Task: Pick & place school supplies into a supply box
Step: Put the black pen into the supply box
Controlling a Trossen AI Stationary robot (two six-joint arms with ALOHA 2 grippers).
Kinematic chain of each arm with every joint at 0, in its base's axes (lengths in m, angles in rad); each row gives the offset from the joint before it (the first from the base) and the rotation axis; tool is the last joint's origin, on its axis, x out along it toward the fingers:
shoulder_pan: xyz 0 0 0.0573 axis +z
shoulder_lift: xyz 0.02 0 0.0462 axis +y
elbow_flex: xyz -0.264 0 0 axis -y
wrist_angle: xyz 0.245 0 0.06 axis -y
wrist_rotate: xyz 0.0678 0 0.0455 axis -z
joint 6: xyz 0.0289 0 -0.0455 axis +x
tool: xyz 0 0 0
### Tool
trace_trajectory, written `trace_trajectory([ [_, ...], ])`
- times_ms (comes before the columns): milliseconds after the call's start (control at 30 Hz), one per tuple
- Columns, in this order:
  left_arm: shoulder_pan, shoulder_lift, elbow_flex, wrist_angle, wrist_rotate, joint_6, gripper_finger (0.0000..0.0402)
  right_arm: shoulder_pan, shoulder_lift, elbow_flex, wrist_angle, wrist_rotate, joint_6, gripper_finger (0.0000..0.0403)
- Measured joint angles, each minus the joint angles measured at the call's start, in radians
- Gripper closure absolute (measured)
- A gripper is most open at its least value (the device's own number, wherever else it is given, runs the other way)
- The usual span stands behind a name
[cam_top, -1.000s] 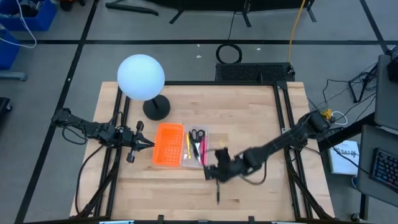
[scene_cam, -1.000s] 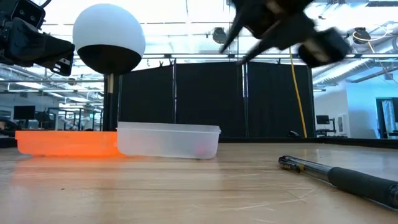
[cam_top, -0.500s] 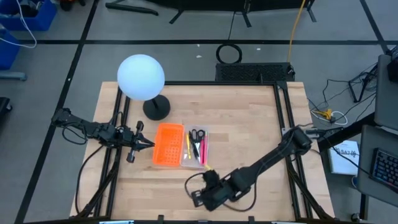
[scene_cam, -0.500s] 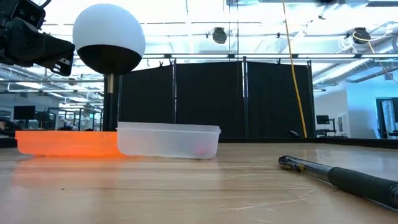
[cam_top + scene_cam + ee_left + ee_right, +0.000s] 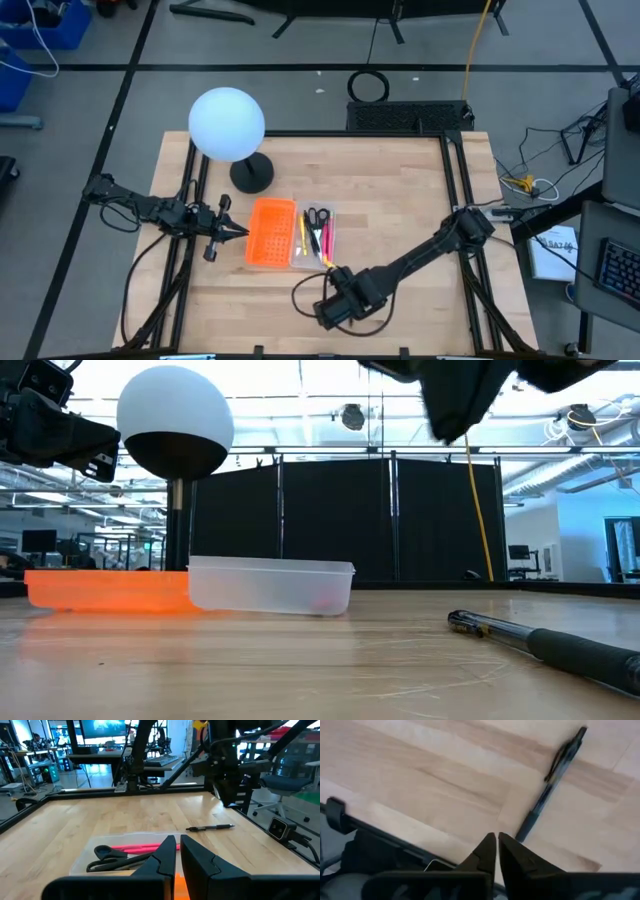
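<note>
The right tool is hovering near the worktop's front edge, fingers pinched together and gripping nothing. The black pen is lying flat on the wood just beyond it, well apart from the clear supply box mid-worktop. It looks light, stiff and prone to rolling; I'd pinch it mid-barrel. The left tool, closed too, is waiting by the left edge.

We see a pale wood-grain table | clear supply box with pink and yellow pens, black-handled scissors | bright orange tray | black pen | white globe lamp, black base | dark grippers.
</note>
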Motion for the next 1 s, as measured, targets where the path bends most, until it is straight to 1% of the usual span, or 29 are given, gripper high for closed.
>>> trace_trajectory([
  [167,0.0,0.0,0.0,0.0,0.0,-0.001,0.0366,-0.023,0.001,-0.083,0.142,-0.018,-0.003,0.0341],
  [267,0.0,0.0,0.0,0.0,0.0,-0.001,0.0366,-0.033,0.001,-0.137,0.195,-0.094,0.006,0.0311],
  [400,0.0,0.0,0.0,-0.001,0.0,-0.001,0.0366,-0.038,0.0,-0.19,0.201,-0.199,0.049,0.0275],
  [467,0.0,0.0,0.0,-0.003,0.0,-0.001,0.0366,-0.037,-0.004,-0.212,0.186,-0.216,0.071,0.0263],
  [600,0.0,0.0,0.0,-0.004,0.0,-0.001,0.0366,-0.043,-0.006,-0.271,0.19,-0.212,0.093,0.0253],
  [733,0.0,0.0,0.0,-0.005,0.0,-0.001,0.0366,-0.059,-0.009,-0.362,0.283,-0.21,0.088,0.0255],
  [867,0.0,0.0,0.0,-0.005,0.0,-0.001,0.0366,-0.071,-0.017,-0.45,0.371,-0.235,0.074,0.0256],
  [1000,0.0,0.0,0.0,-0.006,0.0,-0.001,0.0366,-0.08,-0.014,-0.513,0.357,-0.289,0.035,0.026],
])
